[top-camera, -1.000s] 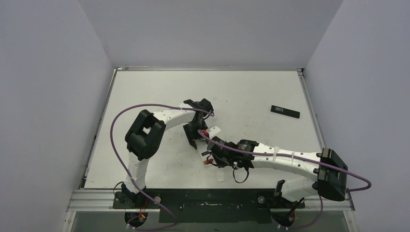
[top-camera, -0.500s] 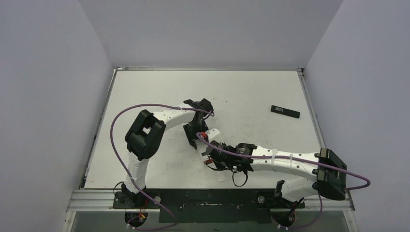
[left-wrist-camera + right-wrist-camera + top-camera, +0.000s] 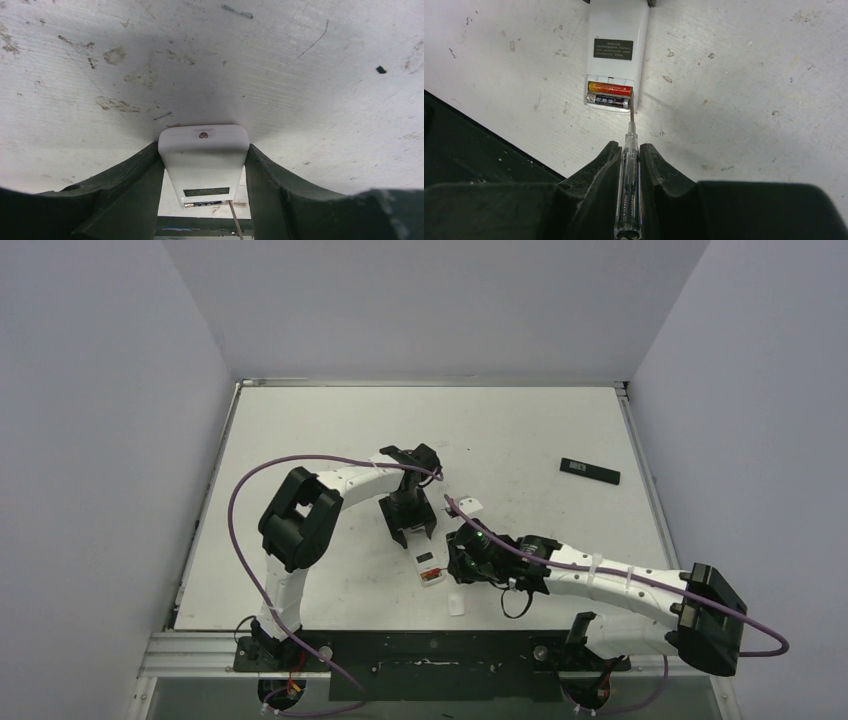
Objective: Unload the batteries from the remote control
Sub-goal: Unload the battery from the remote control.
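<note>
My left gripper (image 3: 411,528) is shut on the top end of a white remote (image 3: 428,568) that lies back-up on the table. In the left wrist view the remote (image 3: 203,162) sits between the fingers (image 3: 135,190). Its battery bay is open in the right wrist view: a reddish-brown battery (image 3: 610,89) lies above a dark battery (image 3: 609,100). My right gripper (image 3: 629,147) is shut on a clear-handled screwdriver (image 3: 629,190). The screwdriver's tip rests at the right end of the bay. The right gripper (image 3: 462,558) is just right of the remote.
A small white plastic piece (image 3: 456,603) lies near the front edge, below the right gripper. A black remote (image 3: 590,471) lies at the back right. The black front rail (image 3: 454,160) is close in front of the right gripper.
My right arm has swung to the right, off the remote, so the open battery bay now shows from above. The left gripper and the remote have stayed put.
</note>
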Robot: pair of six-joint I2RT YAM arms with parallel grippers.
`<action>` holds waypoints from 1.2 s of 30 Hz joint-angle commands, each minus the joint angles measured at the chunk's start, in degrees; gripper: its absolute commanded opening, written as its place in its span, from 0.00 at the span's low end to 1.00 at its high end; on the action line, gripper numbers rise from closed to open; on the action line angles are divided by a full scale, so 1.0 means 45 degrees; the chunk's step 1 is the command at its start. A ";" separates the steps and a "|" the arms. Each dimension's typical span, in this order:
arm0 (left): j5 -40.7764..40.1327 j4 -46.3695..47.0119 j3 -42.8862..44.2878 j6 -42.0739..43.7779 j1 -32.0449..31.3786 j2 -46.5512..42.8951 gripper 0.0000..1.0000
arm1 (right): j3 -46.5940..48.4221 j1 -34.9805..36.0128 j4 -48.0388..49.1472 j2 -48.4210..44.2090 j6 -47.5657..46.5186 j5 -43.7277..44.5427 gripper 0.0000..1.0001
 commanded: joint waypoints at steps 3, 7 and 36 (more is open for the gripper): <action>-0.0800 0.0658 -0.0188 -0.0016 0.0057 0.0062 0.00 | -0.0266 -0.0520 0.2334 -0.0610 0.0535 -0.1274 0.05; -0.0800 0.0657 -0.0210 -0.0036 0.0062 0.0048 0.00 | -0.0346 -0.0640 0.2465 -0.0782 0.0495 -0.1846 0.05; -0.0821 0.0621 -0.0200 -0.0075 0.0057 0.0073 0.00 | 0.0744 -0.0539 0.0603 -0.0010 -0.0042 -0.0973 0.05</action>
